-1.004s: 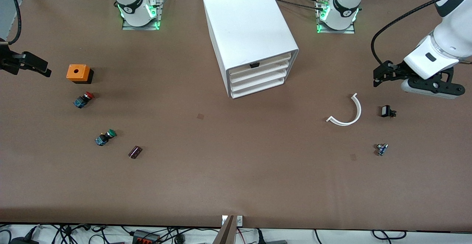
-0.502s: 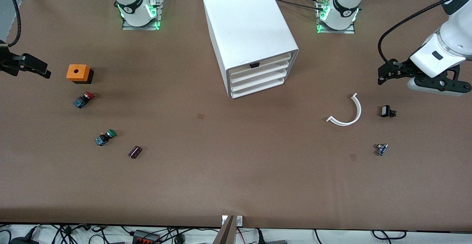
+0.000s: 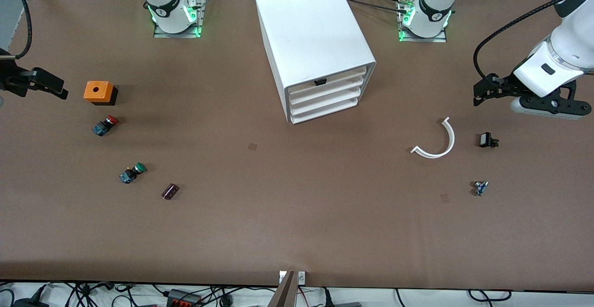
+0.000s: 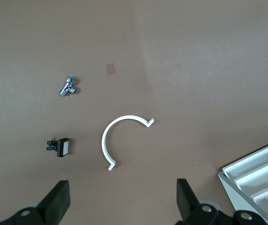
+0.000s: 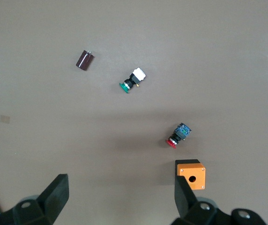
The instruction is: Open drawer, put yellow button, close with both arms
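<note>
My left gripper (image 3: 480, 94) hangs in the air near the bench edge at the left arm's end, over bare bench just beside the black clip (image 3: 487, 140), its fingers (image 4: 56, 201) spread wide apart and gripping nothing. My right gripper (image 3: 48, 86) hangs at the bench edge at the right arm's end, over bare bench beside the orange box (image 3: 98, 92), its fingers (image 5: 54, 193) also spread wide and empty.

The white cabinet (image 3: 315, 42) stands at the bench edge where my bases are, between them, its four drawers facing the front camera. The top drawer (image 3: 327, 82) sits flush with the others, closed. The yellow button is the orange box on the bench.

Toward the right arm's end lie the red-capped switch (image 3: 105, 125), the green-capped switch (image 3: 132, 173) nearer the front camera, and a dark cylinder (image 3: 170, 191) beside that. Toward the left arm's end lie a white curved strip (image 3: 438, 140), the black clip and a small metal fitting (image 3: 481, 188).
</note>
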Available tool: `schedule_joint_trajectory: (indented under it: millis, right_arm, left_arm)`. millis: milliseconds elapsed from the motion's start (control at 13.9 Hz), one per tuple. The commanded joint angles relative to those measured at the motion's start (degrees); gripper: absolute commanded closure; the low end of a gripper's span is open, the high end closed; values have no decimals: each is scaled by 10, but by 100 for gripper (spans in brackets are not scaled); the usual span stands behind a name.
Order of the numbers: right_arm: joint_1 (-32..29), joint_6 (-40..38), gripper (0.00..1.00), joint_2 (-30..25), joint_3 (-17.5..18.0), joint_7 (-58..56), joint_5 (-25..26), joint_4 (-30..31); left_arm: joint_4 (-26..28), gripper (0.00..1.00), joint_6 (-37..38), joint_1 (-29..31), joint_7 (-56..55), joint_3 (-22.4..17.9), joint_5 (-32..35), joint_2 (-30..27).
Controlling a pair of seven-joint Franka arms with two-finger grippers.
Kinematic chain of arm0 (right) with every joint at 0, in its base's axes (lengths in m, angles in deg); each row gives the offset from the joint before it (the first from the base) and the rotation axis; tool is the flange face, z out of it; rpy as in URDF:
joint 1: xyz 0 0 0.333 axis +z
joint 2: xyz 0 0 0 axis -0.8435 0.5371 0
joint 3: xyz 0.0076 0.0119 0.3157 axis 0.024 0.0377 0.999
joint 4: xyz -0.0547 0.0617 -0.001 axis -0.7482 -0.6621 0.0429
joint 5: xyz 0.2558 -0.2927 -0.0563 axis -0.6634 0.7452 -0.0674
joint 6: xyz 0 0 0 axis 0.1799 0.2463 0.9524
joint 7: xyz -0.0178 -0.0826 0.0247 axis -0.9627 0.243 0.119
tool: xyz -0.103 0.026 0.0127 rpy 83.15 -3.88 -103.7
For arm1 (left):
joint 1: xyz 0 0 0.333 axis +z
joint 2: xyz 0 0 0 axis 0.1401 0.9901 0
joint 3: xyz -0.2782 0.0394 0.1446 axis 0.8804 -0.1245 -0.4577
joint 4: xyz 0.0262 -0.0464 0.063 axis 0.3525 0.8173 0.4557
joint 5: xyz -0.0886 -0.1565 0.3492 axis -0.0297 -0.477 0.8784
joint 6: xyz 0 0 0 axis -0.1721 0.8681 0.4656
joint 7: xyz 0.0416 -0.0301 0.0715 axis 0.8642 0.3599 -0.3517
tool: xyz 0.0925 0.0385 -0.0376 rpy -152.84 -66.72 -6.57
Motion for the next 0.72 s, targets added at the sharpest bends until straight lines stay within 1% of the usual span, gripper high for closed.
schedule_joint_trajectory:
  millis: [0,645]
  right_arm:
    - [-10,-2,0,-7,11,-1,0,0]
    - [-10,-9,0,-16,12,-7,4,7]
  left_arm:
    - [7,0,5,0,-10,3,11,-13]
    - [6,0,6,0,-11,9,11,-13]
